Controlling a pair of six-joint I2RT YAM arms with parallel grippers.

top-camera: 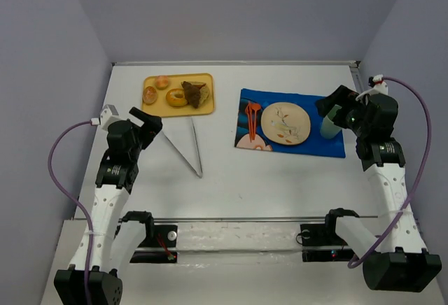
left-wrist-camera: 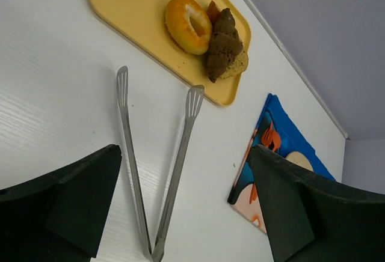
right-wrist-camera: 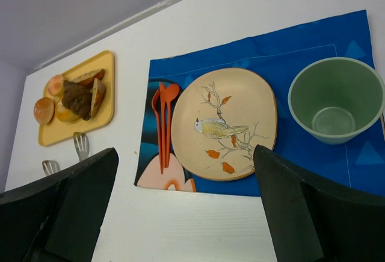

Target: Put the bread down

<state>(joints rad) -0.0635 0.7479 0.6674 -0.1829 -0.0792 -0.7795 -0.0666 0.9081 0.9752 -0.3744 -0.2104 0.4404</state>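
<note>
Hovering over tongs (left-wrist-camera: 176, 172) | left gripper (left-wrist-camera: 183, 154) wide, empty | right gripper (right-wrist-camera: 185, 152) wide | next: grasp tongs, bread (left-wrist-camera: 187, 24) at 12 o'clock

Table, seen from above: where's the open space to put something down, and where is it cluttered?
Bare white table lies on the near side of the tongs and blue placemat, and in a strip between the yellow tray and the placemat. The bird-painted plate is empty too. Crowded: the tray's pastries, and the placemat's left edge with orange cutlery.
</note>
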